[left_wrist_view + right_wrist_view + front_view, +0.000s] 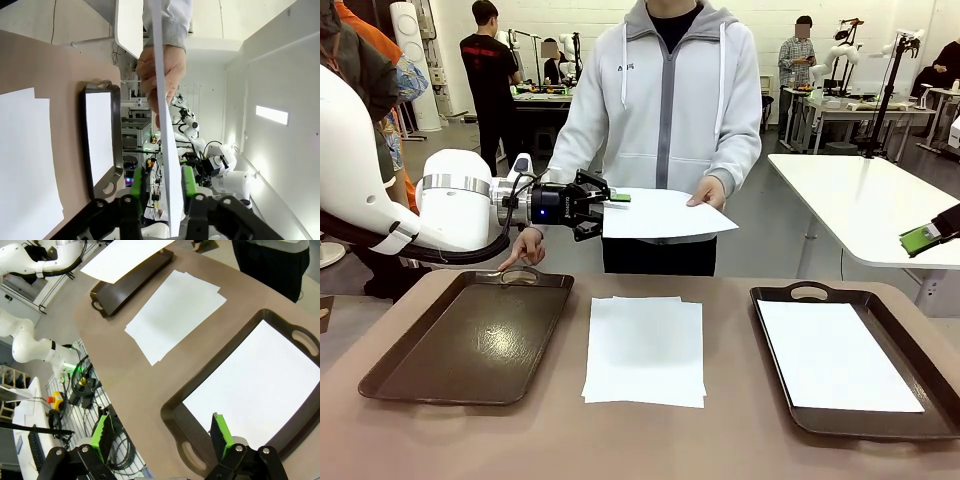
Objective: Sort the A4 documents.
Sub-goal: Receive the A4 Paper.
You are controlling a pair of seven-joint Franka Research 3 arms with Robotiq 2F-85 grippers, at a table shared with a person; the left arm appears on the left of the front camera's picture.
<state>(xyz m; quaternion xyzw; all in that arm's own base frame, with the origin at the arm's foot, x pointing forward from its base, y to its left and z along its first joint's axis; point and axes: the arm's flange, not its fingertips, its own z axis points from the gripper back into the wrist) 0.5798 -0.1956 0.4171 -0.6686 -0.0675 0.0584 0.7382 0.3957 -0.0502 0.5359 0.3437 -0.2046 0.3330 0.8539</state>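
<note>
A person across the table holds one white A4 sheet (665,212) level in the air, one hand (705,192) at its right edge. My left gripper (608,212) straddles the sheet's left edge. In the left wrist view the sheet (162,100) runs edge-on between the green pads (137,182), and a gap still shows on one side. A small stack of A4 documents (645,350) lies on the table's middle. Another sheet (835,355) lies in the right tray (770,300). My right gripper (161,427) hangs open above that tray, holding nothing.
The dark brown left tray (470,340) holds nothing, and the person's other hand (525,245) rests at its handle. A white table (860,200) stands behind at the right. Bare brown tabletop lies between the trays and the stack.
</note>
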